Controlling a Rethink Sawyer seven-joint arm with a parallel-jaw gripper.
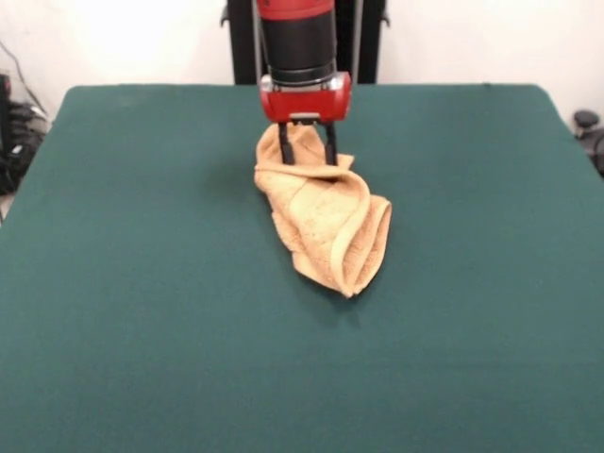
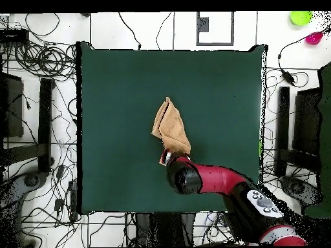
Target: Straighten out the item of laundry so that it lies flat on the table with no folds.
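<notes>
The tan-orange towel (image 1: 326, 222) lies crumpled in a long, folded bundle near the middle of the dark green table (image 1: 142, 283). One end points toward the front, the other toward the robot. My gripper (image 1: 308, 162) stands straight down over the towel's far end. Its two black fingers are spread apart, with their tips on or around a raised fold there. In the overhead view the towel (image 2: 171, 126) runs up from the gripper (image 2: 169, 157), and the arm's red and black wrist hides the fingers. The table (image 2: 116, 97) is much larger than the towel.
The robot's black pedestal (image 1: 302, 38) stands behind the table's far edge. Cables and stands (image 2: 39, 129) lie on the floor around the table. Two bright bowls, green (image 2: 300, 17) and pink (image 2: 313, 38), sit on the floor off one corner.
</notes>
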